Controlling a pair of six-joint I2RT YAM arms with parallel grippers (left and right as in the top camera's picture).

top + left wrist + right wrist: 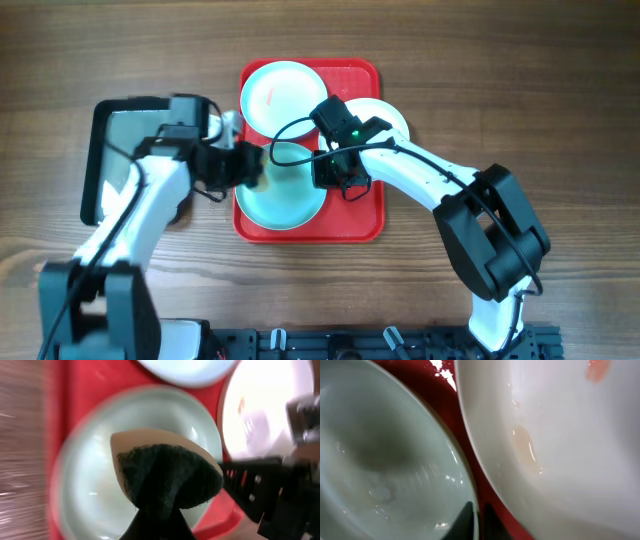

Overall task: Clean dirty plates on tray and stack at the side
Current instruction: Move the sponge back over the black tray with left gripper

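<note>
Overhead, the right arm point(410, 170) hides most of the white plate point(392, 112). Your left wrist view is smeared; the sponge point(165, 472) is probably pinched there. The right wrist view crops the turquoise plate point(385, 445) and the white one.

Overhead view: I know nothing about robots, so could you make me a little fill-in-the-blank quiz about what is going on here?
1. The tray carries ____ plates.
2. The left gripper holds a ____ over the near turquoise plate.
3. The right-hand plate, partly under the right arm, is ____ in colour.

Missing words: three; sponge; white.
</note>
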